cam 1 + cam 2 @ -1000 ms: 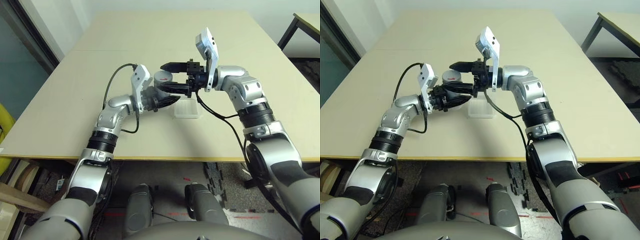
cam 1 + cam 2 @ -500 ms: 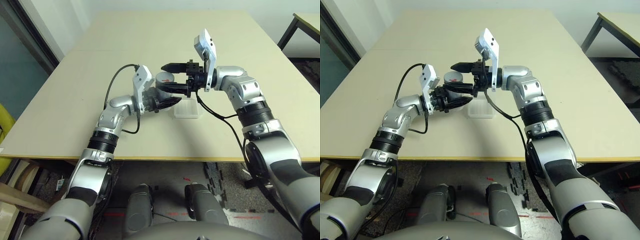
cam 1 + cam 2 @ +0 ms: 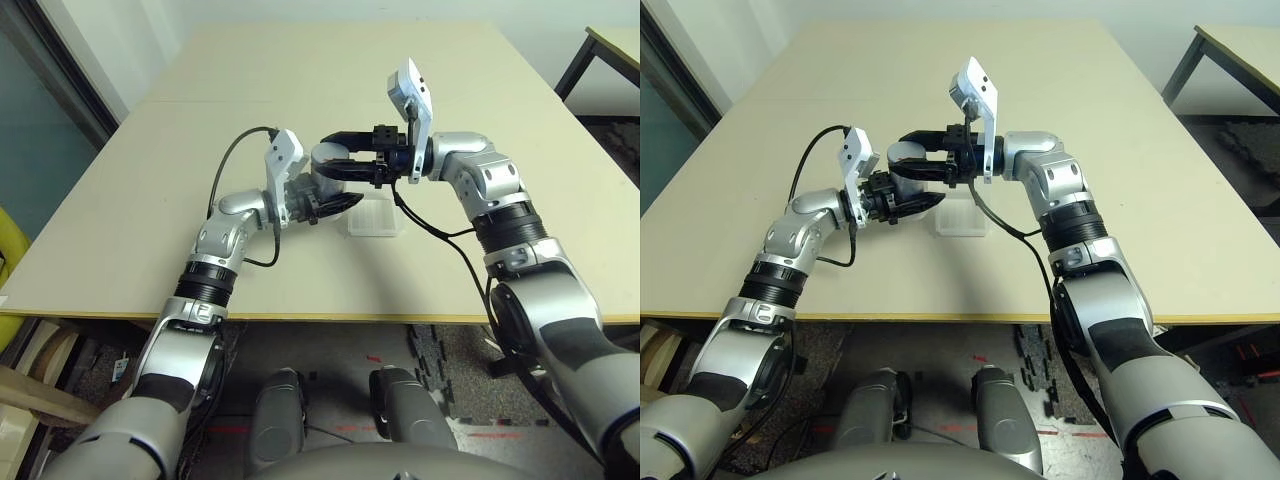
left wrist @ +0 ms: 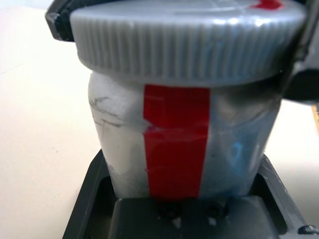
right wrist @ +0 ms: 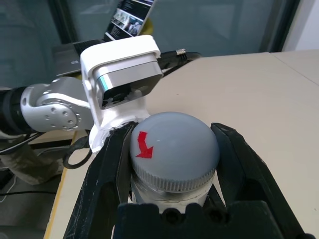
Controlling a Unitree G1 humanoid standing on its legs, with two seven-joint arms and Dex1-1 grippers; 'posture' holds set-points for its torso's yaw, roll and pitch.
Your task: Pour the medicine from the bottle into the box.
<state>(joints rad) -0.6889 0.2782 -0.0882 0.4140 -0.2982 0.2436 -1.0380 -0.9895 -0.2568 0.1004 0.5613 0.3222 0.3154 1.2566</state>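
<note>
Bottle [image 4: 179,134] capped, clamped between my left gripper [image 3: 325,205] fingers; right gripper [image 5: 172,164] fingers pinch its cap [image 5: 173,152]; box [image 3: 375,220] just to the right.

One bottle [image 3: 328,160], one cap [image 5: 173,149], one box [image 3: 374,221], two pincers, two tables [image 3: 300,80]

Both arms are clad in silver-grey metallic shells with rounded joint housings. Each forearm carries a black ribbed collar band and a black padded section nearer the body. The left gripper [image 3: 335,203] and right gripper [image 3: 338,155] are black, with tapered fingers on dark blocky mounts; small screws sit in each mount's base. A white bracket on each wrist holds a camera module [image 5: 127,75] with a silver-grey face. A black cable [image 3: 228,170] loops from the left wrist; another hangs below the right wrist.
</note>
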